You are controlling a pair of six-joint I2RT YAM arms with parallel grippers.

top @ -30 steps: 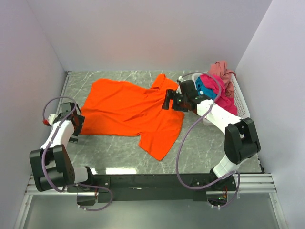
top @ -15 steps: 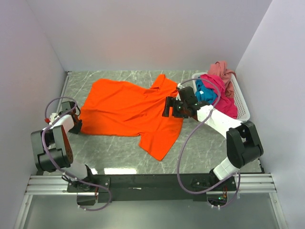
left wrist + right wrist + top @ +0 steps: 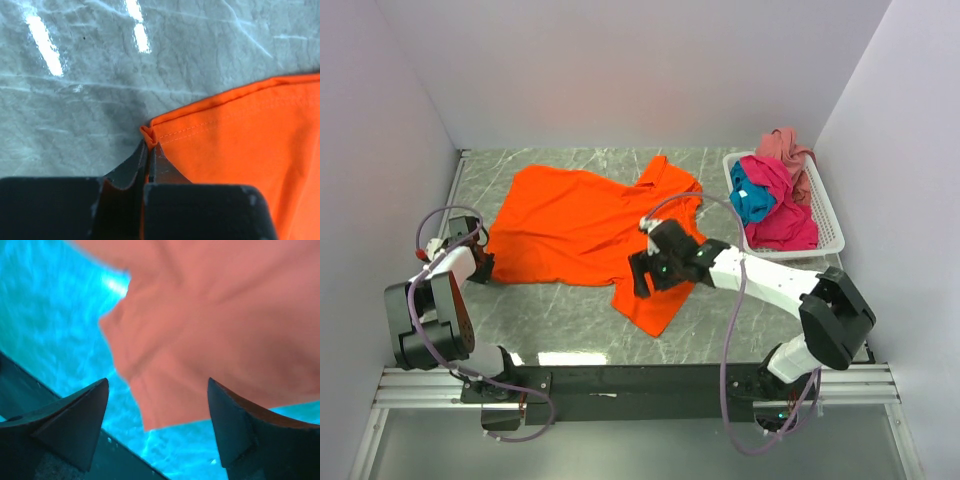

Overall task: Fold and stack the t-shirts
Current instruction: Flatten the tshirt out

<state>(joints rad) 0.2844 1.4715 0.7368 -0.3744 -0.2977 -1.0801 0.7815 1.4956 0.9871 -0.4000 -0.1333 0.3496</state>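
The orange t-shirt (image 3: 585, 230) lies spread on the table, left of centre. My left gripper (image 3: 480, 265) sits at its near left corner. In the left wrist view the left gripper (image 3: 149, 145) is shut on the pinched hem corner of the orange t-shirt (image 3: 240, 135). My right gripper (image 3: 640, 275) hovers over the shirt's near right part. In the right wrist view the right gripper (image 3: 157, 382) is open above a corner of the orange cloth (image 3: 210, 315), holding nothing. Magenta (image 3: 785, 205), teal (image 3: 752, 200) and dusty rose (image 3: 785, 145) t-shirts are heaped in the basket.
The white slatted basket (image 3: 828, 215) stands at the right, against the right wall. Walls close in the table at the back and on both sides. The black rail with the arm bases (image 3: 620, 380) runs along the near edge.
My left gripper has shut on the orange shirt's corner. The right arm has swung from beside the basket down and to the left over the shirt, its jaws staying open.
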